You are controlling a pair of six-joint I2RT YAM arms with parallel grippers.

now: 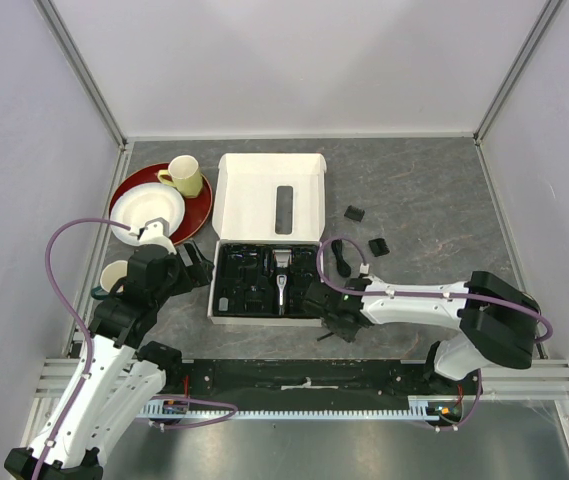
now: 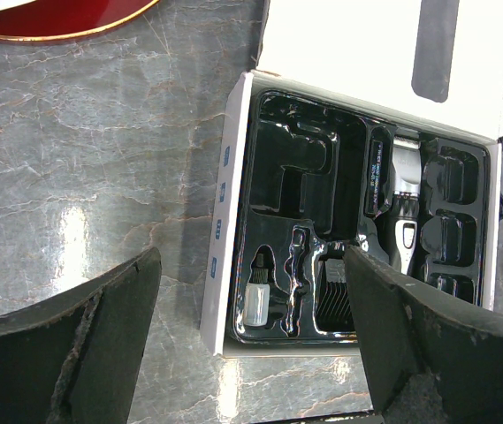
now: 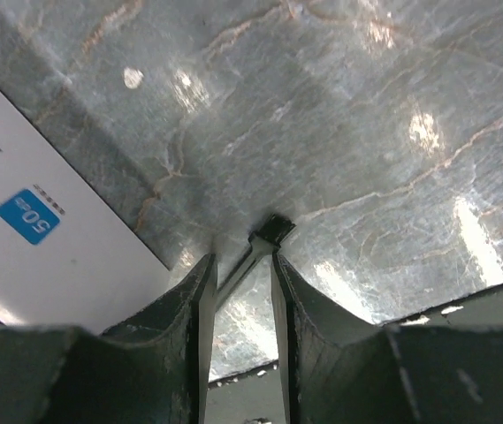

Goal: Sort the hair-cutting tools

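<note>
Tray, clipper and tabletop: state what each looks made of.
Tray: thin moulded plastic, probably; glossy black, with sharp highlights on its formed pockets.
Clipper: black plastic body with a silvery, metal-looking head and front; plated plastic is possible.
Tabletop: grey veined stone look, polished enough to mirror lamps; could be laminate.

The clipper (image 1: 282, 275) is lying in the box (image 1: 264, 320), just right of centre. On the table (image 1: 424, 190), two comb attachments (image 1: 355, 212) are sitting at the box's two o'clock, the cord (image 1: 340, 257) at three, the plate (image 1: 192, 215) at ten.
</note>
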